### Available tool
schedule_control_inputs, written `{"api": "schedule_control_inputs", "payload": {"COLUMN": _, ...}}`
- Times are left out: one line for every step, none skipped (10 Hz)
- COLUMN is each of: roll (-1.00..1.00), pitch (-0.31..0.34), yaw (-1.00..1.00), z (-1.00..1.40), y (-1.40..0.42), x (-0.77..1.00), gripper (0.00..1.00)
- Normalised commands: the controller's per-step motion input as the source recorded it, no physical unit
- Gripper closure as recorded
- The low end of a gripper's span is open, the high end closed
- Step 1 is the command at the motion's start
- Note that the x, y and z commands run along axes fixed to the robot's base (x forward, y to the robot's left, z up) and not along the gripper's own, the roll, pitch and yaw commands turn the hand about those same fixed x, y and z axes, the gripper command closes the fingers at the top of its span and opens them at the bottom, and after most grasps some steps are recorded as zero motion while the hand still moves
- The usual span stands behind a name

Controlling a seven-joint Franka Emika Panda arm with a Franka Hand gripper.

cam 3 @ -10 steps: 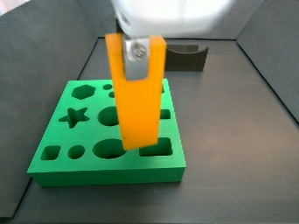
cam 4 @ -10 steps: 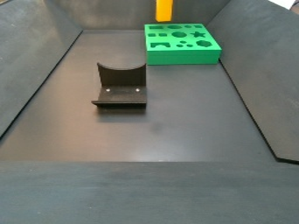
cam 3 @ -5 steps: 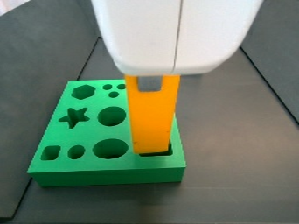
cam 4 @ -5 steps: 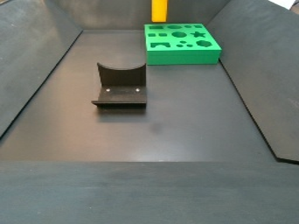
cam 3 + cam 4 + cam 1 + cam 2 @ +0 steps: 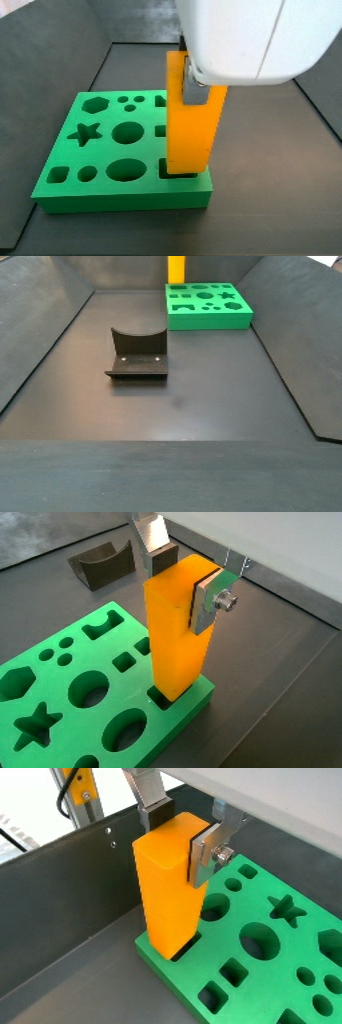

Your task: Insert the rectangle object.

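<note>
Since a moment ago the white arm housing has slid toward the upper right of a side view, and the rectangle object [image 5: 190,118] now stands upright with its lower end just above the rectangular slot at the near right corner of the green board [image 5: 80,165]. The gripper [image 5: 178,574] clamps the block's upper part, one silver finger [image 5: 209,598] flat on its side face. Left of centre in a side view, the fixture [image 5: 136,353] stands well apart from the board.
</note>
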Motion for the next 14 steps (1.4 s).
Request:
{"api": "schedule_control_inputs", "payload": {"roll": -0.04, "pitch": 0.084, "yaw": -0.20, "z": 0.00, "y": 0.27, "x": 0.00, "gripper": 1.00}}
{"api": "schedule_control_inputs", "payload": {"roll": -0.11, "pitch": 0.043, "yaw": -0.17, "z": 0.00, "y": 0.17, "x": -0.03, "gripper": 1.00}}
{"api": "schedule_control_inputs", "payload": {"roll": -0.13, "pitch": 0.049, "yaw": -0.06, "z": -0.02, "y": 0.00, "x": 0.00, "gripper": 1.00}}
{"api": "schedule_control_inputs", "payload": {"roll": -0.15, "pitch": 0.056, "yaw": 0.00, "z": 0.00, "y": 0.00, "x": 0.00, "gripper": 1.00}}
{"api": "schedule_control_inputs", "payload": {"roll": -0.20, "pitch": 0.034, "yaw": 0.00, "z": 0.00, "y": 0.00, "x": 0.00, "gripper": 1.00}}
{"api": "schedule_control_inputs", "payload": {"roll": -0.19, "pitch": 0.020, "yaw": 0.00, "z": -0.01, "y": -0.03, "x": 0.00, "gripper": 1.00}}
{"api": "schedule_control_inputs", "payload": {"roll": -0.20, "pitch": 0.021, "yaw": 0.03, "z": -0.05, "y": -0.06, "x": 0.00, "gripper": 1.00}}
{"api": "schedule_control_inputs", "payload": {"roll": -0.15, "pitch": 0.010, "yaw": 0.03, "z": -0.03, "y": -0.01, "x": 0.00, "gripper": 1.00}}
{"api": "schedule_control_inputs", "payload": {"roll": -0.11, "pitch": 0.011, "yaw": 0.01, "z": -0.01, "y": 0.00, "x": 0.00, "gripper": 1.00}}
{"api": "schedule_control_inputs", "payload": {"roll": -0.04, "pitch": 0.000, "yaw": 0.04, "z": -0.07, "y": 0.00, "x": 0.00, "gripper": 1.00}}
{"api": "schedule_control_inputs", "payload": {"roll": -0.03, "pitch": 0.000, "yaw": 0.13, "z": -0.13, "y": 0.00, "x": 0.00, "gripper": 1.00}}
{"api": "schedule_control_inputs", "payload": {"roll": -0.02, "pitch": 0.000, "yaw": 0.04, "z": -0.13, "y": -0.02, "x": 0.00, "gripper": 1.00}}
{"api": "schedule_control_inputs", "payload": {"roll": -0.03, "pitch": 0.000, "yaw": 0.00, "z": -0.15, "y": -0.06, "x": 0.00, "gripper": 1.00}}
{"api": "schedule_control_inputs", "payload": {"roll": -0.06, "pitch": 0.000, "yaw": 0.00, "z": -0.14, "y": -0.08, "x": 0.00, "gripper": 1.00}}
